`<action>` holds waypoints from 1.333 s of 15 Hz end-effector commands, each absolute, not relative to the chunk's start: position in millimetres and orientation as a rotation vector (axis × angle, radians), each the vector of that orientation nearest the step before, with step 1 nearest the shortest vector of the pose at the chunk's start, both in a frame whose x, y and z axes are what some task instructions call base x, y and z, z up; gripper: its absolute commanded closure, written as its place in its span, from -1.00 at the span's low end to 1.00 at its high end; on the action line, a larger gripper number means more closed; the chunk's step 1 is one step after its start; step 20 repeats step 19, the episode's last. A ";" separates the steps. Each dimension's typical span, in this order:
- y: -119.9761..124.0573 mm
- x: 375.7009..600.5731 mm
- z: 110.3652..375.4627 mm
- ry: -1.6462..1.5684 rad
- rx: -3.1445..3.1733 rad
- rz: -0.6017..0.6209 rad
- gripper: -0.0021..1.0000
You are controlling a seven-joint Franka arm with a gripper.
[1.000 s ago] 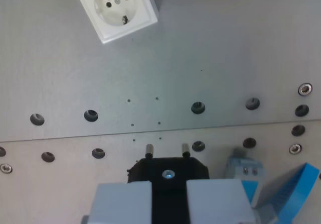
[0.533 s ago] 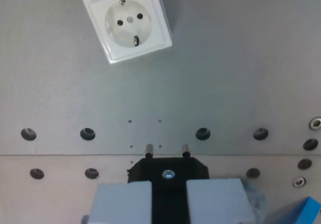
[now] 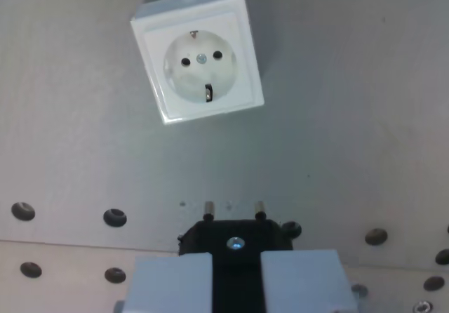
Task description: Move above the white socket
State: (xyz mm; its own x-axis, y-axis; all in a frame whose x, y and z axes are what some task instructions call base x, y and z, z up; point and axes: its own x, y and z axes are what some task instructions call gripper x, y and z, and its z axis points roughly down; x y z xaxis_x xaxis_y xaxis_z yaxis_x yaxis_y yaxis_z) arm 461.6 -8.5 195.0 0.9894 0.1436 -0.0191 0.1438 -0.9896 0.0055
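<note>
- The gripper (image 3: pixel 236 271), with two pale grey-blue fingers (image 3: pixel 172 283) at the bottom of the wrist view, is clenched on a black plastic plug (image 3: pixel 235 239), which sits in the dark gap between them.
- Two short metal pins (image 3: pixel 208 209) stick out of the plug's front — they point towards the top of the view, over the plate.
- A small silvery screw head (image 3: pixel 235 243) shows in the middle of the plug body.
- The square white socket (image 3: pixel 199 62) lies on the grey metal plate (image 3: pixel 351 102), in the upper middle of the view, slightly to the wrist view's left of the plug and well apart from its pins.
- The socket is turned a little askew to the plate's rows of holes; its round recess shows two dark pin holes and a dark earth clip.
- A row of dark round holes (image 3: pixel 115 217) runs across the plate near the pins, with a second row below a seam.
</note>
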 end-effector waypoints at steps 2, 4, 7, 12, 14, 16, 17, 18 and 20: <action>-3.6 465.8 174.1 0.445 3.096 0.097 1.00; -1.5 468.8 164.3 0.457 3.092 0.087 1.00; 1.2 472.9 149.5 0.472 3.085 0.072 1.00; 4.0 478.5 128.1 0.482 3.079 0.039 1.00; 4.9 480.3 122.6 0.481 3.079 0.029 1.00; 5.6 481.6 118.7 0.475 3.079 0.023 1.00; 5.9 482.1 117.2 0.472 3.078 0.021 1.00; 6.1 482.6 116.0 0.469 3.079 0.021 1.00; 6.3 483.0 114.9 0.467 3.079 0.022 1.00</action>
